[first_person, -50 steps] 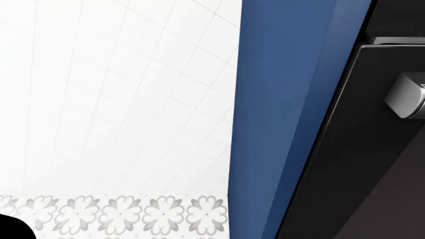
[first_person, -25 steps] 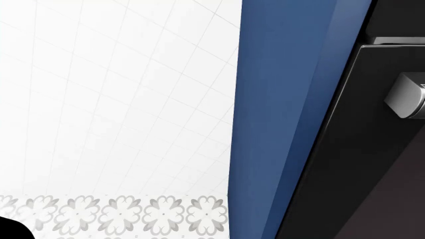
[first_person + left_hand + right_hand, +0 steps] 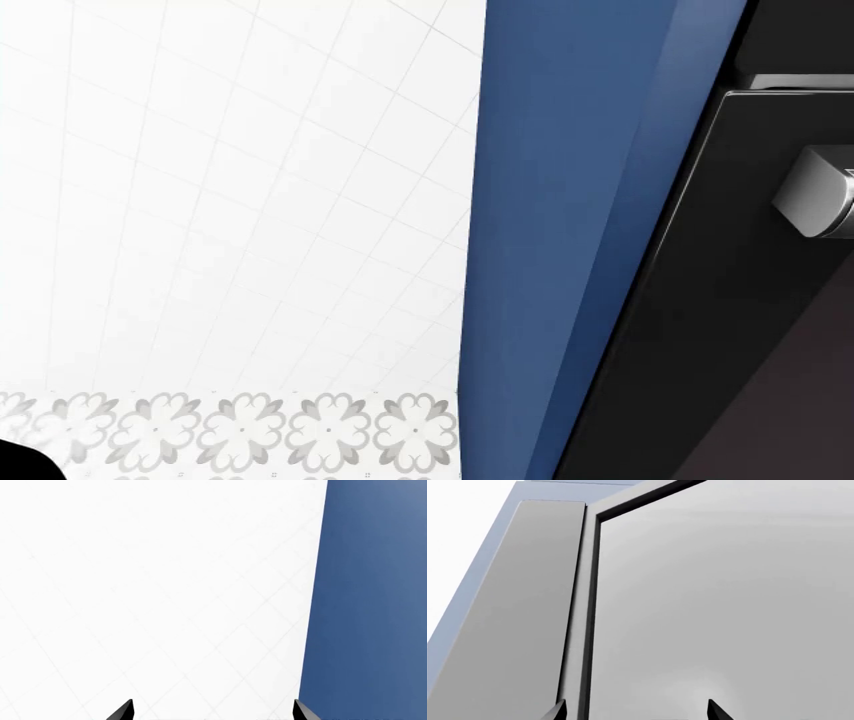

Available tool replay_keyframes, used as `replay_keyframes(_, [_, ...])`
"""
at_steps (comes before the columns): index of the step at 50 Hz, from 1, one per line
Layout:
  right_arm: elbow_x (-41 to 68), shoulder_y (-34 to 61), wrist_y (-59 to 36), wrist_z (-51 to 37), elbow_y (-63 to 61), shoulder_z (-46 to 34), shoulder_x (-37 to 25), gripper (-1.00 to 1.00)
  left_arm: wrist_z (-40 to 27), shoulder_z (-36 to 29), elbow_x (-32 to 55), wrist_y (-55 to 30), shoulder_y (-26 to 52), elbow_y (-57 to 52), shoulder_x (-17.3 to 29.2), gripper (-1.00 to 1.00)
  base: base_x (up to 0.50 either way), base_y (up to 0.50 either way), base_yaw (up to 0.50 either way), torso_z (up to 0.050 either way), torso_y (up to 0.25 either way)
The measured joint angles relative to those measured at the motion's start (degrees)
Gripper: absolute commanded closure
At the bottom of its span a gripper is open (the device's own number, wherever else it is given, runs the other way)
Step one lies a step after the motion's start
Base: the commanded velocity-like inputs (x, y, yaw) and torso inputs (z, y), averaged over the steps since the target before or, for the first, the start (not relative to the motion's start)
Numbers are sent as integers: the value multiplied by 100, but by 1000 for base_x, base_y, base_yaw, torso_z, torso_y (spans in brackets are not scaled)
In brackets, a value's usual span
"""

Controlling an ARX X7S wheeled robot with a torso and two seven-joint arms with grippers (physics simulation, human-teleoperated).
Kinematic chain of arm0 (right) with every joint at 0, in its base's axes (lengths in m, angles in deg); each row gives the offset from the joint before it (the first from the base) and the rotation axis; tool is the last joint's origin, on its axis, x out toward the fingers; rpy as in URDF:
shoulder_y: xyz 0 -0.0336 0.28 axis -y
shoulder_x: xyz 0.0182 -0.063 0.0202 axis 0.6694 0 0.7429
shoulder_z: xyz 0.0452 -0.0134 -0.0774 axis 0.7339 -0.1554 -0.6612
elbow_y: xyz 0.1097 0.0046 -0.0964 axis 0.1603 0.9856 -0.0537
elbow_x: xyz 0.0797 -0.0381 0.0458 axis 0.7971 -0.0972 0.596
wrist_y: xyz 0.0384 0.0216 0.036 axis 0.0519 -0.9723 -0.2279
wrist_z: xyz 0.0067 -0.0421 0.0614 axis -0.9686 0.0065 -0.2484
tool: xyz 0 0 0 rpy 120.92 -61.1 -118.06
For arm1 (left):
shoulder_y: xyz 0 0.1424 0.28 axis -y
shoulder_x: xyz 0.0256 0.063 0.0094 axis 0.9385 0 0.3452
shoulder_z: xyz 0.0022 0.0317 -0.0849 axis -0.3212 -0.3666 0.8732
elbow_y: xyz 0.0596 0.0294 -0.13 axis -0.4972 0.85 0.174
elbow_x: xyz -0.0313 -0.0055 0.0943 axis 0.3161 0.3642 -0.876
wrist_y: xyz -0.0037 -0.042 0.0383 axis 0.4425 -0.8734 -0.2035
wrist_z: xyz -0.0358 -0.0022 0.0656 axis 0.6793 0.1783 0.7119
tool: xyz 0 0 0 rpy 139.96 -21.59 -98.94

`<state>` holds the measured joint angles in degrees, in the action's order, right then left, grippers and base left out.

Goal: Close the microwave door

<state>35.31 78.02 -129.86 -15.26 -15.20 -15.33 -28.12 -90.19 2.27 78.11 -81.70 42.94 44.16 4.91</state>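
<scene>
A flat grey panel (image 3: 727, 605) edged by a dark seam (image 3: 589, 605) fills the right wrist view; it looks like the microwave door seen from very close. My right gripper (image 3: 637, 712) is open in front of it, only its two dark fingertips (image 3: 715, 712) showing. My left gripper (image 3: 213, 712) is also open and faces a white tiled wall (image 3: 153, 590) beside a blue cabinet side (image 3: 373, 600). In the head view neither gripper shows; a glossy black panel (image 3: 721, 330) with a silver handle end (image 3: 817, 190) stands at the right.
A blue cabinet side (image 3: 561, 230) runs between the white tiled wall (image 3: 227, 200) and the black panel. A flower-patterned tile band (image 3: 240, 428) crosses the wall low down. A dark bit of my left arm (image 3: 19, 466) sits in the head view's lower left corner.
The dark arm part in the head view's lower left corner has sunk a little further out of frame. Nothing else has moved.
</scene>
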Motion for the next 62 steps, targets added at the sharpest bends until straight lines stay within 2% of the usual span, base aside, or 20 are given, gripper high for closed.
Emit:
replay_keyframes(22, [516, -564, 205, -149, 347, 978, -141, -100, 21, -78, -38, 63, -84, -36, 20, -100, 0, 0, 0, 0, 0])
replay_keyframes(45, [691, -735, 270, -279, 530, 1361, -244, -100, 35, -162, -67, 131, -163, -84, 34, -100, 0, 0, 0, 0, 0])
replay_keyframes(62, [1203, -998, 489, -997, 746, 2321, 26, -100, 37, -198, -73, 181, -224, -111, 57, -100, 0, 0, 0, 0, 0])
